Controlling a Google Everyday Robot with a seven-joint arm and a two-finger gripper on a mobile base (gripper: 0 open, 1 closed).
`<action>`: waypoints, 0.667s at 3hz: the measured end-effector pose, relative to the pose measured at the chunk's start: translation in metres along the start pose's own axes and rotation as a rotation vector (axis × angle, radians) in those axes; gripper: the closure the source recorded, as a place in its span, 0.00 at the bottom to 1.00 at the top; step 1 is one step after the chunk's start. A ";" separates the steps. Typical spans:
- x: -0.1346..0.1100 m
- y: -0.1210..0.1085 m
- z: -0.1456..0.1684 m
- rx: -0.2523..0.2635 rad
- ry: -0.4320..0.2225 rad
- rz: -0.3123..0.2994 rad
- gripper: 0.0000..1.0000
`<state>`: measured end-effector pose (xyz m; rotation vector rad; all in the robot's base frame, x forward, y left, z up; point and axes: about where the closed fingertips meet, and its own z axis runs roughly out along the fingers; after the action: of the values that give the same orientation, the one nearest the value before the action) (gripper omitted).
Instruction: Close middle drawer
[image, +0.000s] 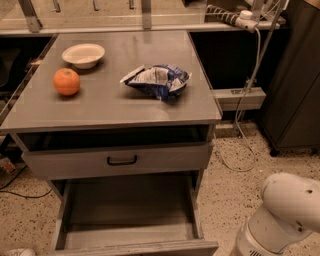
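The grey metal cabinet (115, 107) stands in the middle of the view. Its top drawer (75, 162), with a black loop handle (121, 160), is a little way out. Below it the middle drawer (130, 220) is pulled far out, a long empty grey tray whose front (150, 248) reaches the bottom edge of the view. The lowest drawer is hidden. My gripper is out of view; only a white arm segment (287, 212) shows at the bottom right, to the right of the open drawer and apart from it.
On the cabinet top lie an orange (66, 81), a white bowl (83, 54) and a blue-and-white chip bag (157, 80). A dark cabinet (295, 85) stands at the right. Cables (245, 110) hang to the speckled floor (235, 185) beside a power strip (239, 98).
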<state>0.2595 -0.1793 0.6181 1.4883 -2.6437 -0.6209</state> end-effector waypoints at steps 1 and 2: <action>-0.009 -0.018 0.053 -0.065 -0.043 0.027 1.00; -0.009 -0.018 0.053 -0.065 -0.043 0.027 1.00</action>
<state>0.2667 -0.1632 0.5640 1.4361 -2.6431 -0.7368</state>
